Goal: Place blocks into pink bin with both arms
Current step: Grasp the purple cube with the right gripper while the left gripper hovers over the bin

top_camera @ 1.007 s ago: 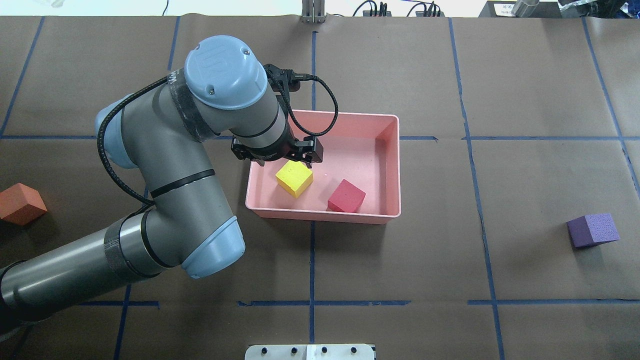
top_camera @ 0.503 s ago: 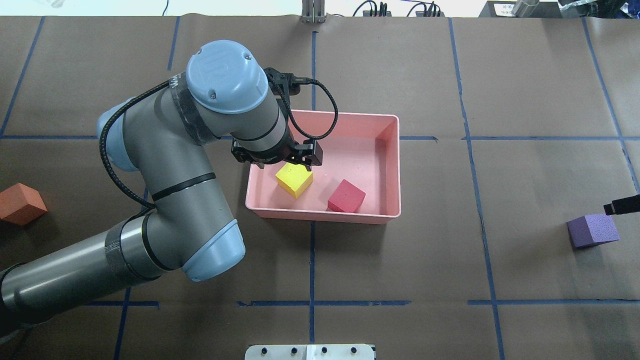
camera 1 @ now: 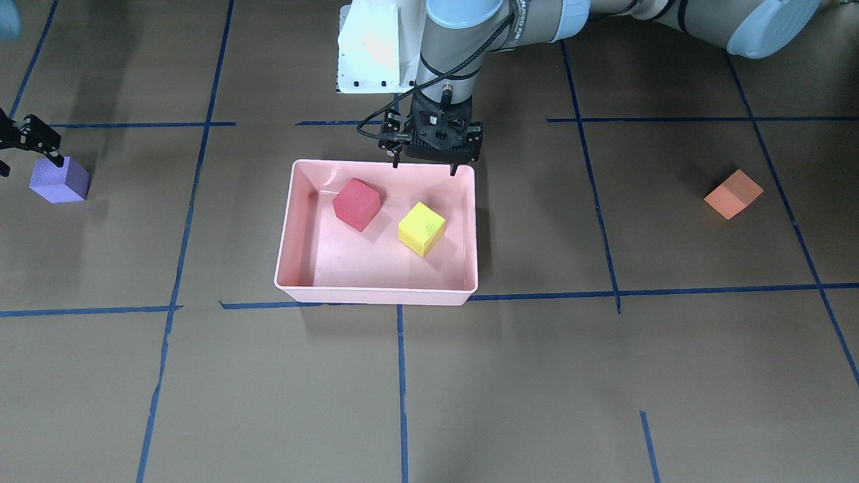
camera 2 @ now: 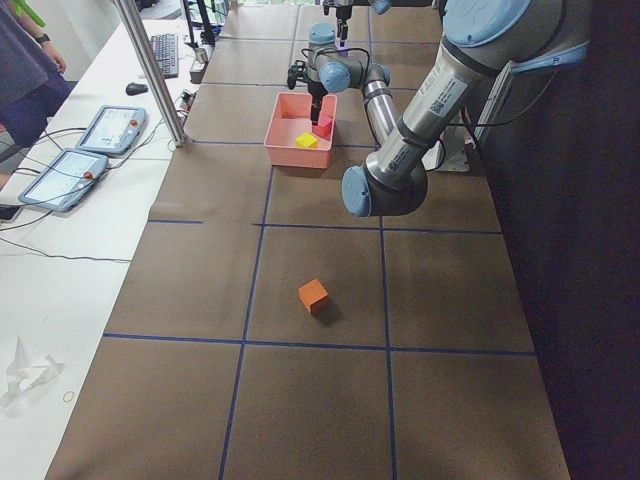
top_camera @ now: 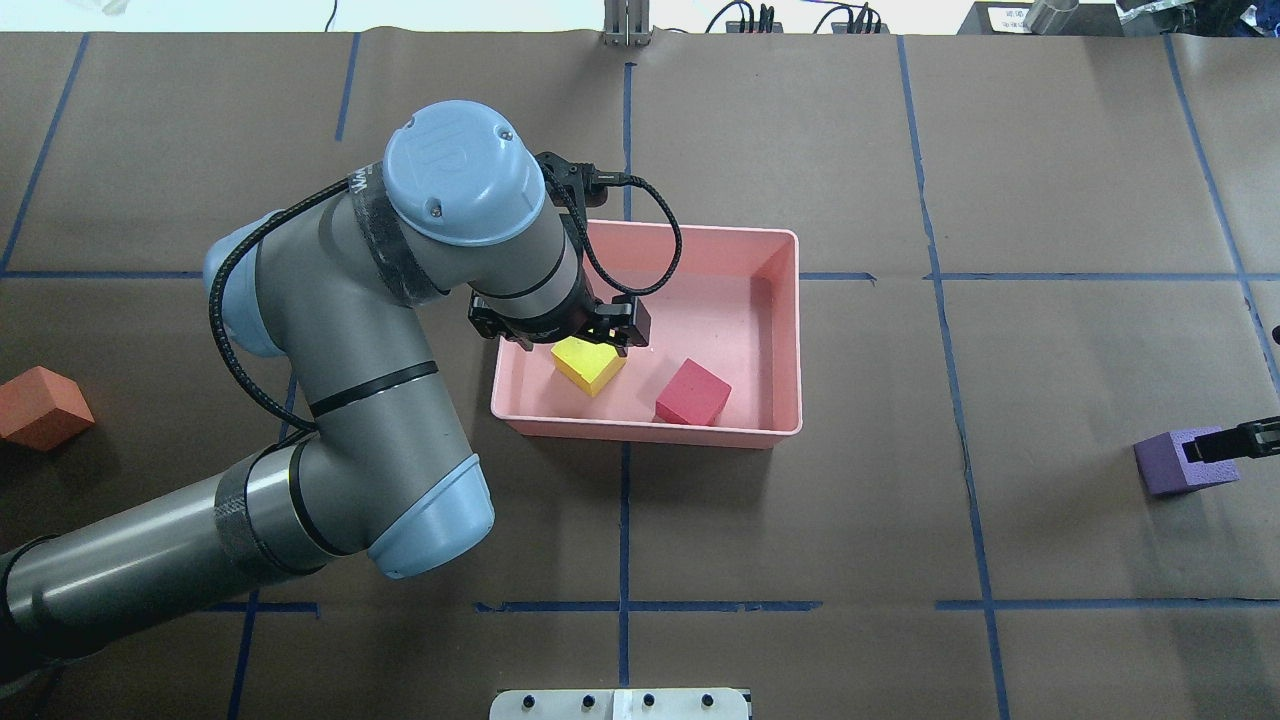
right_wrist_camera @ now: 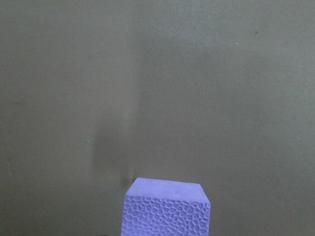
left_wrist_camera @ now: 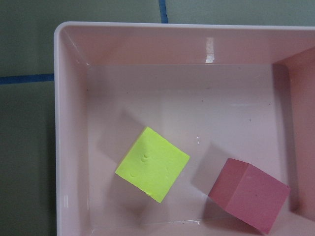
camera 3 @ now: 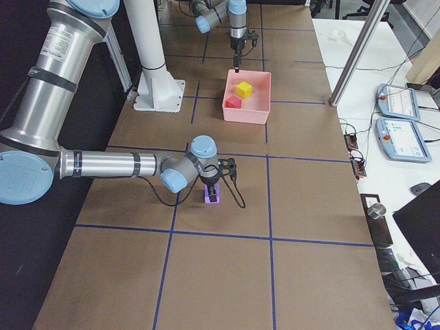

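currently, left gripper [camera 1: 425, 168] is hanging over pink bin [camera 1: 376, 296] at its robot-side rim, fingers spread wide, gripping nothing, yellow-green block [camera 1: 421, 229] and red block [camera 1: 356, 204] lying apart inside bin, right gripper [camera 1: 30, 163] also spread wide, empty, hovering just over purple block [camera 1: 59, 182], orange block [camera 1: 733, 193] sitting well apart from bin

OK, the left arm [top_camera: 340, 330]: fat grey tubes, pale-blue joint caps [top_camera: 462, 170], top one w/ 2 small screws + embossed logo. Black bands round the segs, white lettering nr the wrist. Black cable [top_camera: 214, 310] loops alongside. The left gripper [camera 1: 425, 168] is all black. The right arm [camera 3: 103, 165] has the same grey/blue.
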### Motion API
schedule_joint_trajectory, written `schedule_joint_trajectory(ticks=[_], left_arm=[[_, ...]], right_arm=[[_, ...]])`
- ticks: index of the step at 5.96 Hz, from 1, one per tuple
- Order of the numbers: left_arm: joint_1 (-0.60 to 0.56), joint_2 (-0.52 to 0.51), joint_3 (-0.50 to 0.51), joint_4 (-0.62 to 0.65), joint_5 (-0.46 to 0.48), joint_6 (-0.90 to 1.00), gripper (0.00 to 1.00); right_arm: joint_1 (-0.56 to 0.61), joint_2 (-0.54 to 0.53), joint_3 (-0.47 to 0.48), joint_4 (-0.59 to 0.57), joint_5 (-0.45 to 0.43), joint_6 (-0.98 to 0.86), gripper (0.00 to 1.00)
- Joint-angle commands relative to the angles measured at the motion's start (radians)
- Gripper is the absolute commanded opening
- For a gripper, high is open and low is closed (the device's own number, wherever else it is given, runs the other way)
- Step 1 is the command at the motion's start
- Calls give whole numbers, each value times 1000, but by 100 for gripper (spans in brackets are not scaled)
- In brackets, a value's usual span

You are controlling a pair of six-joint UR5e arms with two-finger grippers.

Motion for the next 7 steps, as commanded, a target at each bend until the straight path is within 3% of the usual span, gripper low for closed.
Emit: schedule_joint_trajectory(ticks=[1, 5, 6, 7], left_arm=[[1, 4, -3, 0, 1, 0, 100], [1, 4, -5, 0, 1, 0, 100], [1, 4, -5, 0, 1, 0, 100], [0, 4, -5, 0, -1, 0, 100]], right_arm=[[-26, 9, -30, 2, -1, 0, 100], [-104, 49, -90, 2, -56, -3, 100], [-105, 49, -87, 2, -55, -6, 57], [-104, 48, -82, 2, -52, -4, 40]])
